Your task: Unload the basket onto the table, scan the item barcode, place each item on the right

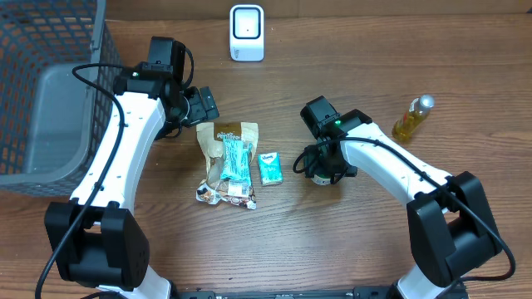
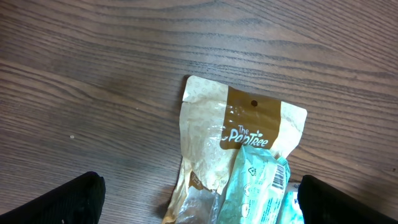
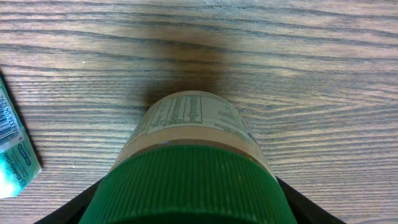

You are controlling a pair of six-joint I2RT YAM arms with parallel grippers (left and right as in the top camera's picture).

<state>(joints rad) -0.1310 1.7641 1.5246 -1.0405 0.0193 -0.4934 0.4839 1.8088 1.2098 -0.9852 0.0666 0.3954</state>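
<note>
A jar with a green ribbed lid [image 3: 186,186] and a printed label fills the right wrist view. My right gripper [image 3: 189,202] straddles the lid, a black finger [image 3: 74,208] lying against each side with no gap showing. From overhead this gripper [image 1: 321,172] sits right of a small teal box [image 1: 269,169]. The white scanner [image 1: 247,31] stands at the table's far edge. My left gripper [image 2: 200,200] hangs open over the top of a tan snack bag [image 2: 211,130], and a teal packet [image 2: 258,186] with a barcode lies on that bag.
A dark wire basket [image 1: 50,50] with a grey bin inside fills the far left. A yellow oil bottle [image 1: 412,119] stands at the right. The bag, packet and box [image 1: 233,162] cluster mid-table between the arms.
</note>
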